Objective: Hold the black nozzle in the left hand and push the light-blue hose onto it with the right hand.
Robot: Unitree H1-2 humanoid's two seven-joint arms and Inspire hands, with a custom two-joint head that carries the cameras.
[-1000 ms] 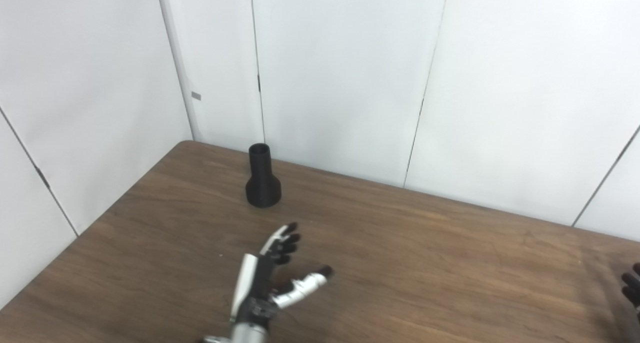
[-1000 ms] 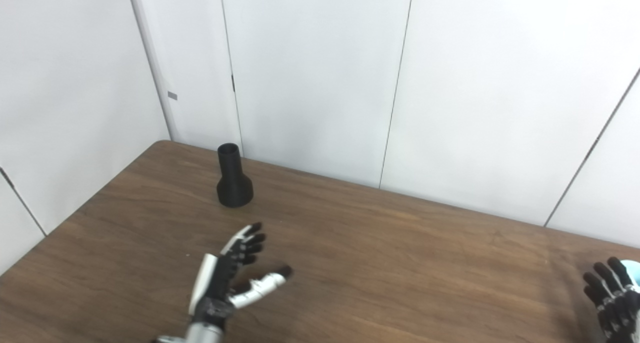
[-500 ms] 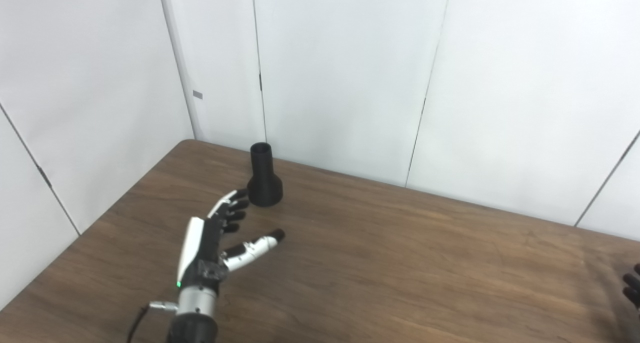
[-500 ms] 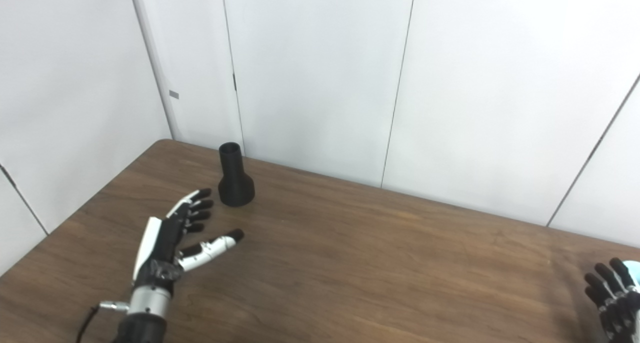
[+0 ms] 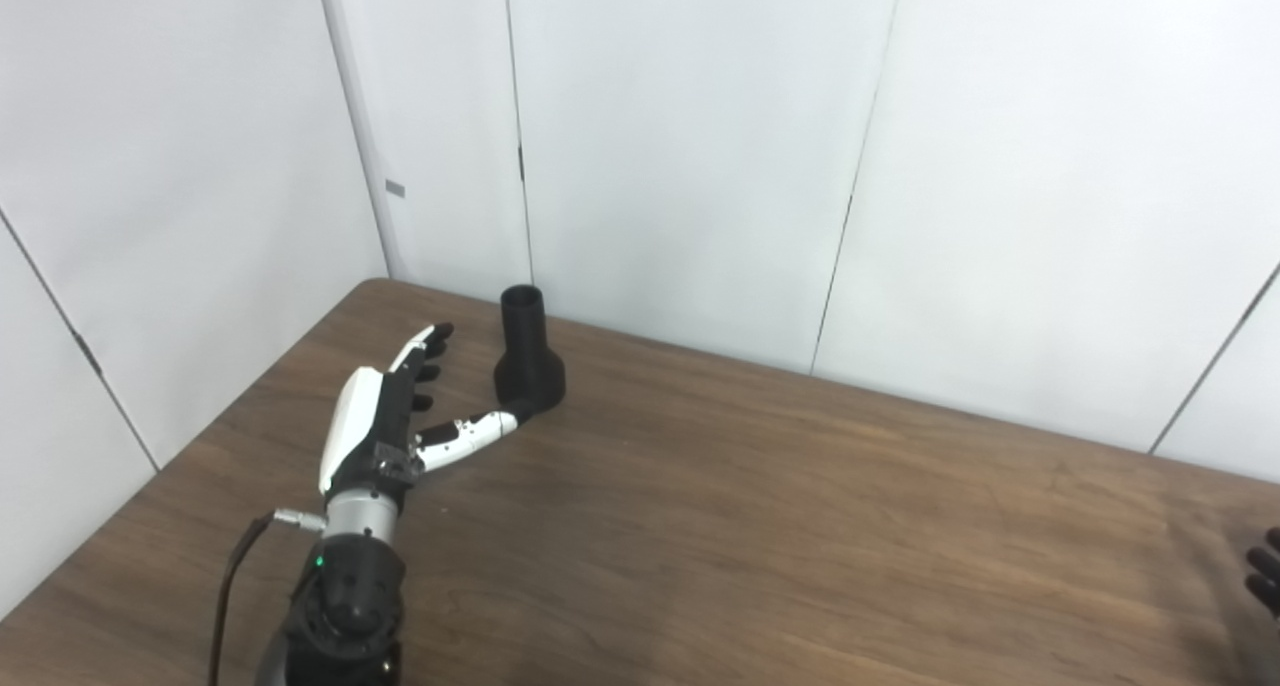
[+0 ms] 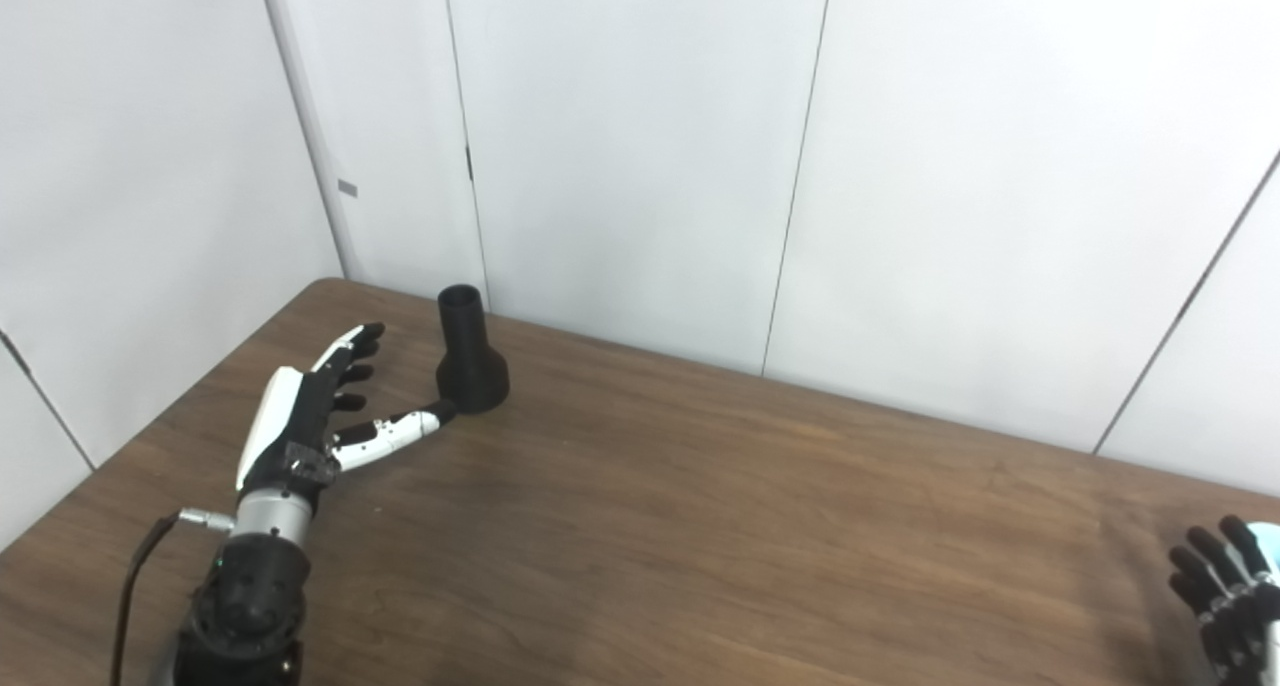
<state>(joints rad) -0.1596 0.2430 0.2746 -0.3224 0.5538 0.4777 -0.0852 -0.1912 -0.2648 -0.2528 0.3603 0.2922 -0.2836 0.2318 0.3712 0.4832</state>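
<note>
A: Nearest to us, we are reaching our left hand (image 5: pixel 385 416) across the table (image 5: pixel 760 526) with the fingers spread and straight, holding nothing. The thumb is sticking out sideways, its tip at the foot of the nozzle (image 5: pixel 527 356); whether it is touching, we cannot tell.

B: And our right hand (image 6: pixel 1225 591)?

A: It is sitting at the table's right edge, mostly cut off. We are seeing dark fingers raised and slightly apart, with a sliver of light blue, probably the hose (image 6: pixel 1266 538), just behind them. Whether the hand is gripping it, we cannot tell.

B: Farther back, the nozzle is standing upright near the far left corner, wide base down, narrow open neck up, close to the wall (image 5: pixel 680 146).

A: We are judging it a stiff, light plastic piece with a matte, not very slippery surface. It is likely to tip or slide if nudged at the base.

B: So we are favouring a wrap around the flared lower body, leaving the neck free for the hose.

A: As for containers, we are seeing none; the nozzle's mouth is looking dark, its inside hidden.
</note>
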